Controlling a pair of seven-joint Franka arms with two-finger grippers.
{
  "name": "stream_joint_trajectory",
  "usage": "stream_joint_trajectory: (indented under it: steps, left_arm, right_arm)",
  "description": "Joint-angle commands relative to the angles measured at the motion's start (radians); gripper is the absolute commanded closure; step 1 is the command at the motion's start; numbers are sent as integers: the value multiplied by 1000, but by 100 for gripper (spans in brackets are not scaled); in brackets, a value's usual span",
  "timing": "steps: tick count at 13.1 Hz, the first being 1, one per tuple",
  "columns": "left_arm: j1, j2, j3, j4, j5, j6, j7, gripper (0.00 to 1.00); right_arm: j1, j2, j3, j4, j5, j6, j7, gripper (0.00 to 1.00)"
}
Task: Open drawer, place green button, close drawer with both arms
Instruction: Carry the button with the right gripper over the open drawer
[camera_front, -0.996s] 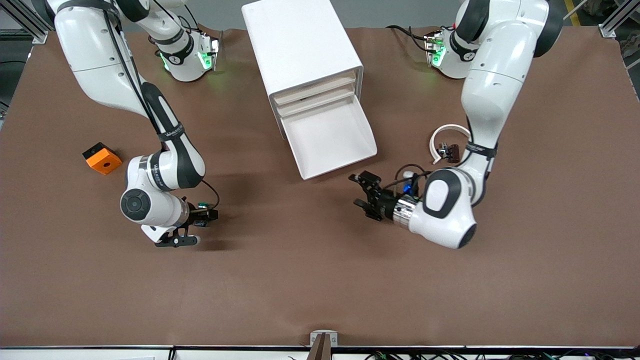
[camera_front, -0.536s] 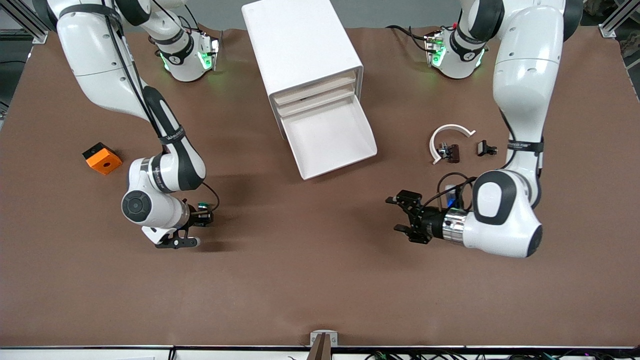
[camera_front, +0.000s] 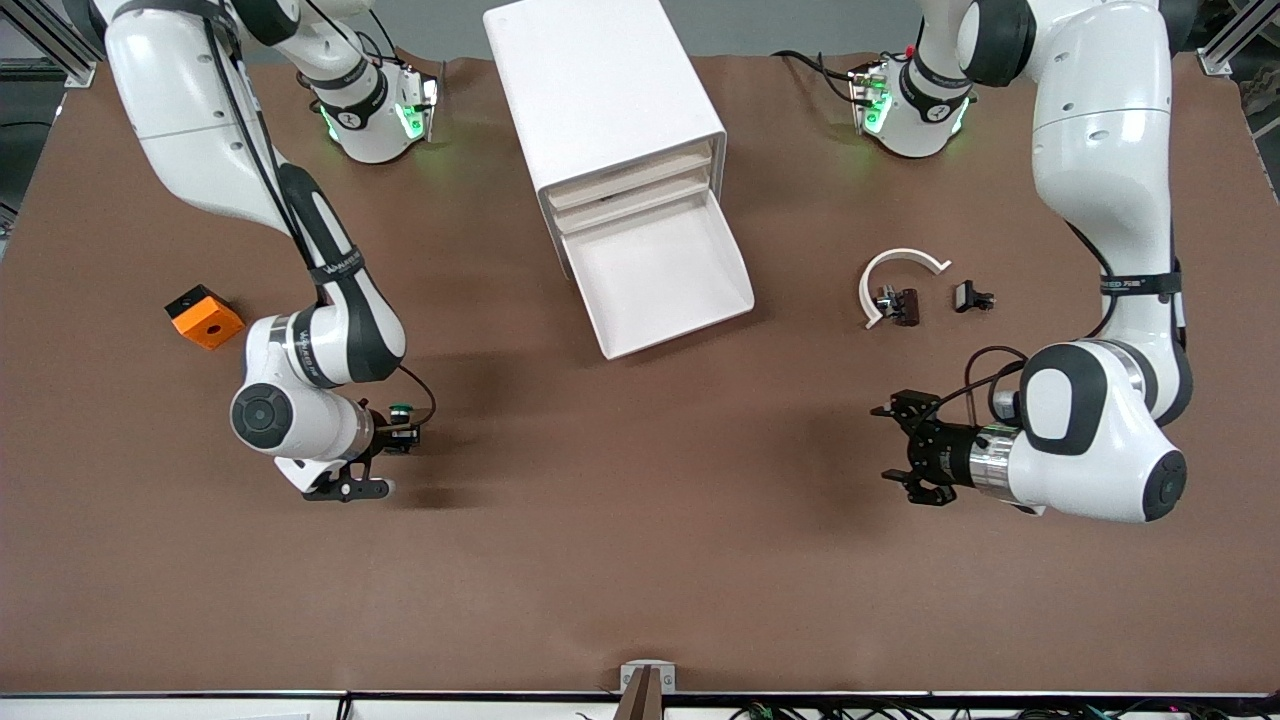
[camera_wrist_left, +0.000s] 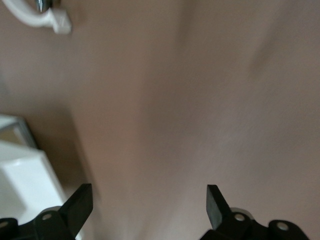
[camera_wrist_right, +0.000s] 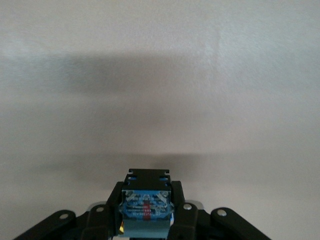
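With the drawer (camera_front: 665, 285) open, the right pincer (camera_front: 400, 436) grips the button (camera_front: 400, 411); placing and closing remain. The left pincer (camera_front: 905, 447) moves wide open over the surface (camera_front: 640, 560).

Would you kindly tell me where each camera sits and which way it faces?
Front view: high across the table, facing both arms, the cabinet's open drawer and the orange block.
Left wrist view: on the left arm, looking down past the open left gripper at brown table.
Right wrist view: on the right arm, over the right gripper shut on the button.
Shared: front view also shows the button.
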Motion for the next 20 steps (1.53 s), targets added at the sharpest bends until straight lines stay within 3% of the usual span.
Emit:
stream_joint_trajectory:
  steps: [1, 4, 6, 8, 12, 20]
  left_arm:
    - [8, -46, 10, -5, 86, -16, 74, 0]
    - [14, -109, 10, -9, 174, -17, 177, 0]
    - [11, -124, 8, -9, 251, -16, 232, 0]
    - [5, -147, 5, -11, 308, -16, 419, 0]
    - [11, -181, 5, -12, 384, -16, 724, 0]
    - [18, -207, 5, -72, 414, -16, 1137, 0]
  right_arm:
    - [29, -96, 10, 0, 8, -131, 158, 95]
    - [123, -189, 8, 3, 8, -277, 423, 96]
    - [183, -211, 11, 29, 11, -345, 596, 96]
    - [258, -211, 11, 63, 34, -391, 774, 96]
    - [374, -206, 10, 81, 164, -383, 1039, 96]
    - [562, -159, 8, 78, 169, -216, 1399, 96]
